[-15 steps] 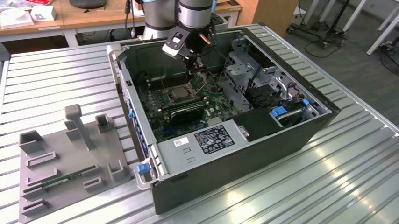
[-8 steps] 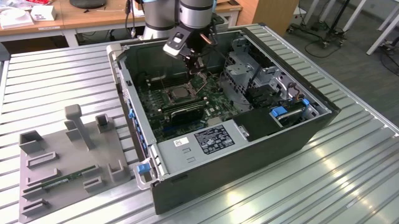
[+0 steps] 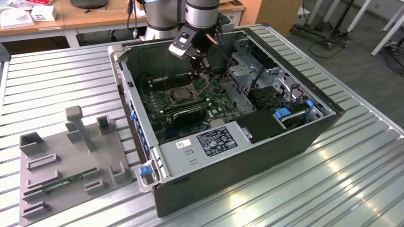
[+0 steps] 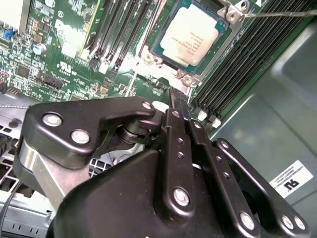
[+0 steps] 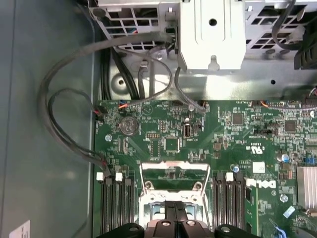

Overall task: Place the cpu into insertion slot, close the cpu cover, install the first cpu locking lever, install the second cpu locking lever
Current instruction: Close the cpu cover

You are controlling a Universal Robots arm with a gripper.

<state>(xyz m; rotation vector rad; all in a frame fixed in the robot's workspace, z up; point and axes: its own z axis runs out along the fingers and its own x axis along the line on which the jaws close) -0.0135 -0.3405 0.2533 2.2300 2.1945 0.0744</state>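
Note:
The cpu lies flat in the socket on the green motherboard, its pale silvery face up. In the exterior view the socket sits mid-board inside the open computer case. The cpu cover, a thin silvery frame with a cut-out centre, stands raised at the socket's far edge. My gripper hovers just beside the socket with its black fingers pressed together and nothing between them. It also shows in the exterior view as the gripper just above the board. A thin wire lever sticks out from one socket corner.
Black memory slots flank the socket on both sides. A metal drive cage and loose black cables lie beyond it. On the exterior view's left a grey fixture tray holds a green memory stick on the ribbed metal table.

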